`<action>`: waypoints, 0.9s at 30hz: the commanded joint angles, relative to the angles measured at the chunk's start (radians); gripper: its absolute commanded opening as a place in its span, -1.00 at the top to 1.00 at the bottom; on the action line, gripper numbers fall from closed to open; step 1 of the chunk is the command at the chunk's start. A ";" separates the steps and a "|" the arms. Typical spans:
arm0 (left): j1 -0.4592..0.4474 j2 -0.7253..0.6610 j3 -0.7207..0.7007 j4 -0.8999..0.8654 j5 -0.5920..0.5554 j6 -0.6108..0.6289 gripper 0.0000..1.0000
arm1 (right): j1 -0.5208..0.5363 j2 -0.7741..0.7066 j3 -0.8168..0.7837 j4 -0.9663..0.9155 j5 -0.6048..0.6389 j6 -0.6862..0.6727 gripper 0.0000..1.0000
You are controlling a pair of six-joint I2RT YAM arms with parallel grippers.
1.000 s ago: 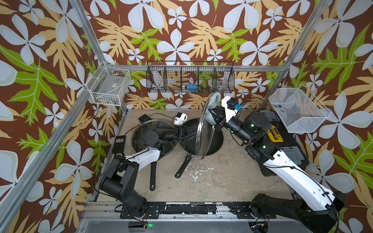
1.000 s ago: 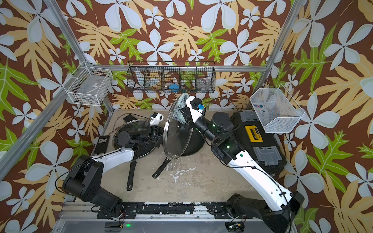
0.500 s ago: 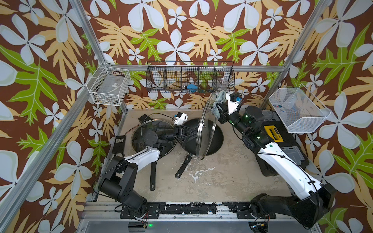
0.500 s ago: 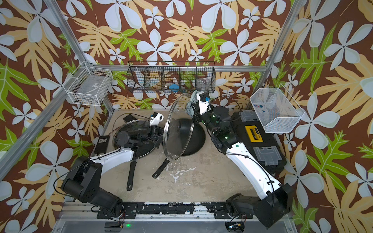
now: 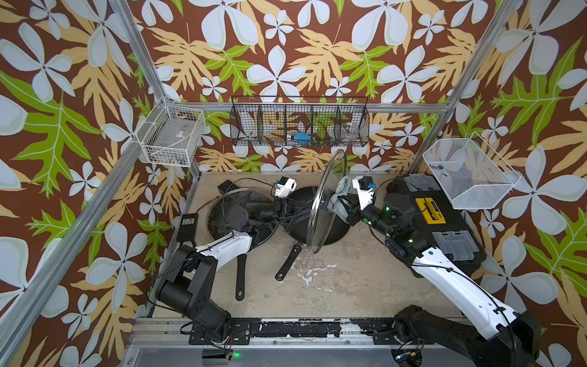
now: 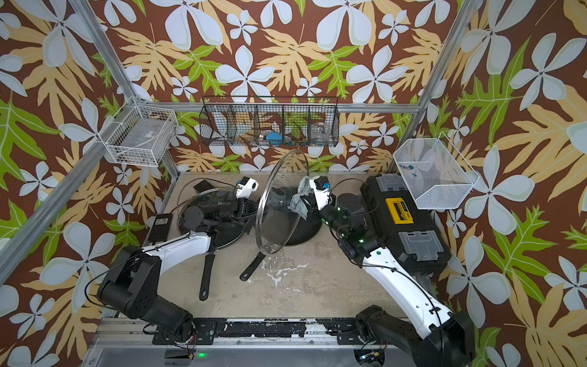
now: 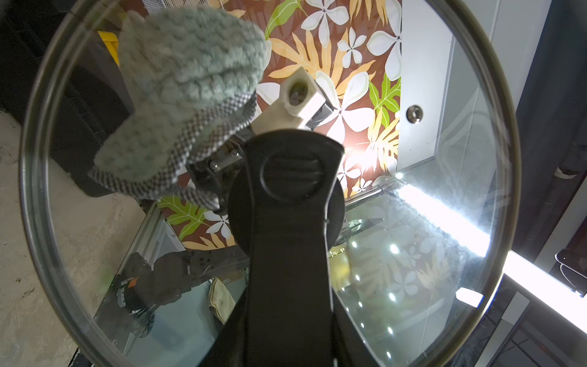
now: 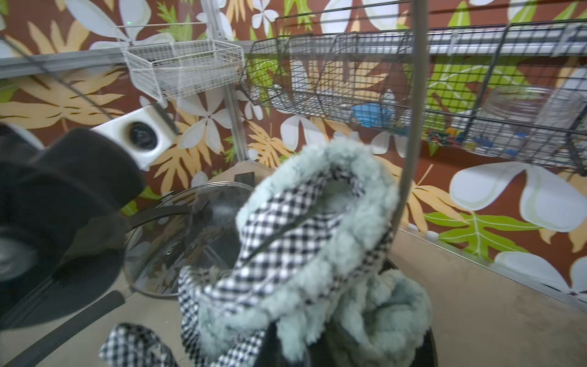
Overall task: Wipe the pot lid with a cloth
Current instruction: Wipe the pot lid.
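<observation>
While the left gripper [image 5: 300, 208] keeps its place, jaws clamped on the black knob of the clear round glass pot lid [image 5: 320, 228] standing on edge above the beige bench [image 5: 349, 279], the right gripper [image 5: 346, 203] has dropped from the lid's upper rim to about mid-height. Its jaws are clamped on the small pale grey-teal woven cloth [image 5: 339, 195], which lies against the glass face turned away from the knob. Below the lid lies a black frying pan [image 5: 336, 228]. A second black pan [image 5: 240, 279] sits under the left arm. Just beside the right arm stands a black toolbox with a yellow latch [image 5: 444, 222], and a black wire basket [image 5: 298, 127] hangs on the rear wall.
</observation>
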 commanded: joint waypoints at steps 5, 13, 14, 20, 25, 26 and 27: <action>0.009 -0.001 0.019 0.247 -0.090 0.015 1.00 | 0.079 -0.063 -0.018 -0.062 -0.119 -0.044 1.00; 0.010 0.018 0.012 0.244 -0.096 0.024 1.00 | 0.265 -0.113 0.022 -0.067 -0.134 -0.068 1.00; 0.010 0.020 0.012 0.245 -0.095 0.024 1.00 | 0.273 -0.116 0.029 -0.067 -0.153 -0.072 1.00; 0.010 0.014 0.012 0.256 -0.100 0.015 1.00 | 0.278 -0.110 -0.015 -0.078 -0.164 -0.096 1.00; 0.010 0.001 0.011 0.253 -0.096 0.010 1.00 | 0.276 -0.114 -0.113 -0.064 -0.053 -0.097 1.00; 0.010 -0.001 0.010 0.254 -0.096 0.010 1.00 | 0.274 -0.113 -0.123 -0.065 -0.011 -0.100 1.00; 0.010 -0.003 0.010 0.253 -0.094 0.010 1.00 | 0.266 -0.109 -0.129 -0.067 0.020 -0.104 1.00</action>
